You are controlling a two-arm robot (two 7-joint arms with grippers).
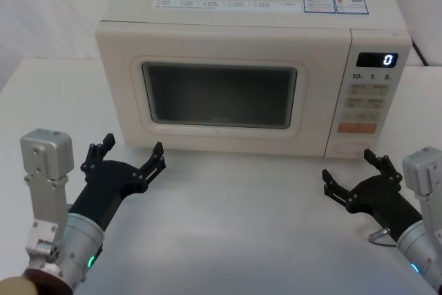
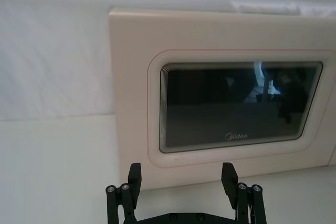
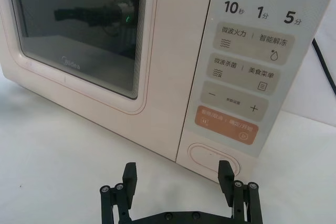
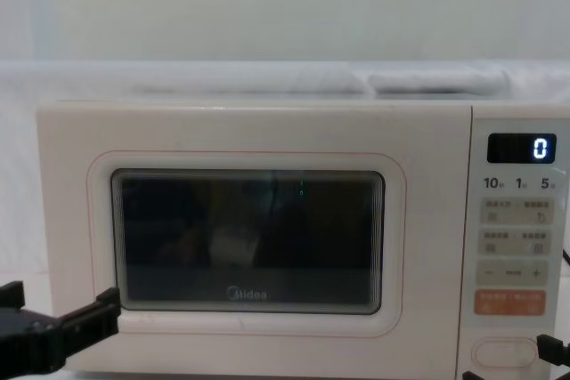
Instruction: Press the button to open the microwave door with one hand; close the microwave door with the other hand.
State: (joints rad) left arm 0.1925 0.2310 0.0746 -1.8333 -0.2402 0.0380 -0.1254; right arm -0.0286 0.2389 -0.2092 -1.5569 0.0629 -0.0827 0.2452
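A plain white worktop (image 1: 235,212) carried everything, and a pale wall stood close behind it. The microwave (image 1: 252,18) sat at the far middle of the worktop, printed stickers (image 1: 334,2) along its top and a dark cable (image 3: 323,66) trailing off at its right side. The microwave door (image 1: 124,88) was closed flush, its dark window showing dim reflections. On the key panel at the right, the display (image 1: 376,59) read "0", and the button (image 3: 212,158) lay lowest, just under the orange key (image 3: 227,127). The left gripper (image 1: 131,153) hovered near the door's lower left corner, fingers spread wide around nothing. The right gripper (image 1: 353,172) waited just in front of the button, likewise wide open and empty, with nothing between it and the panel
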